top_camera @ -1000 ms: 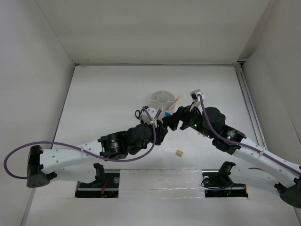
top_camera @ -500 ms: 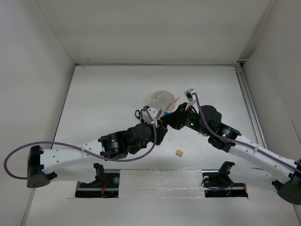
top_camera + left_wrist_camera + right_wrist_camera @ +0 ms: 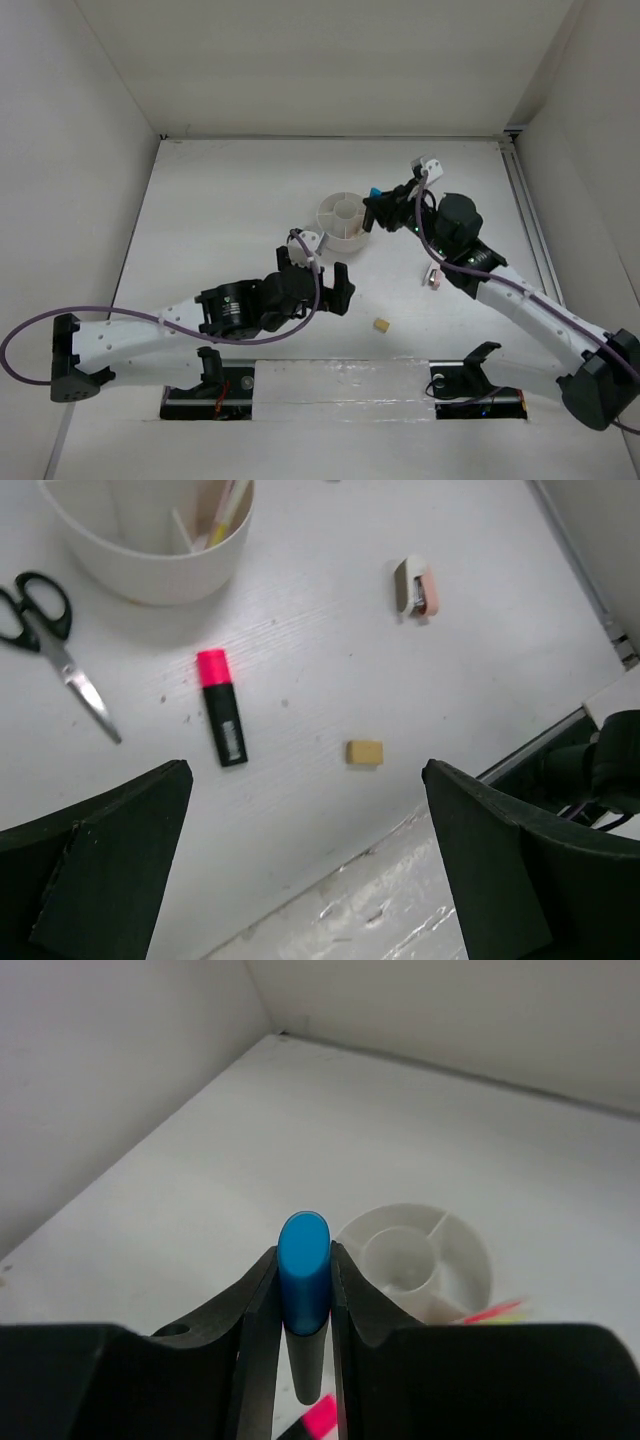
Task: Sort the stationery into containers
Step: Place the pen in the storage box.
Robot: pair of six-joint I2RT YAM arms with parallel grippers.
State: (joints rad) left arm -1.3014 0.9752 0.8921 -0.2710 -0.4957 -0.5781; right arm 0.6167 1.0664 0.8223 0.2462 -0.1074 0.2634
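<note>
From above, the table [image 3: 230, 200] lay wide and bare on its left and far sides up to the walls, with a rail [image 3: 522, 205] along its right edge. The organiser [image 3: 343, 220] stood near the middle. The right gripper [image 3: 372, 206] hung just right of it, closed on the blue-capped highlighter [image 3: 373, 192]. The left gripper [image 3: 316, 272], spread wide and empty, sat just near of the organiser. The tan eraser [image 3: 381, 325] lay alone toward the near edge, and a small pink-and-tan piece [image 3: 433, 278] lay right of centre, under the right arm. In the left wrist view the left gripper [image 3: 310, 880] showed both fingers far apart with nothing between. The scissors [image 3: 50, 640] lay shut beside the organiser [image 3: 150, 565], handles toward it and blades pointing away. The pink-capped highlighter [image 3: 222, 708] lay flat close by, cap end toward the organiser. The tan eraser [image 3: 364, 752] and the pink-and-tan piece [image 3: 415, 585] were well apart on bare table. In the right wrist view the right gripper [image 3: 303, 1295] clamped the blue-capped highlighter [image 3: 303, 1260] upright, cap up, long axis pointing down at the table. The organiser [image 3: 415, 1260] stood beyond it, with thin pens [image 3: 495, 1312] leaning out of a right compartment.
</note>
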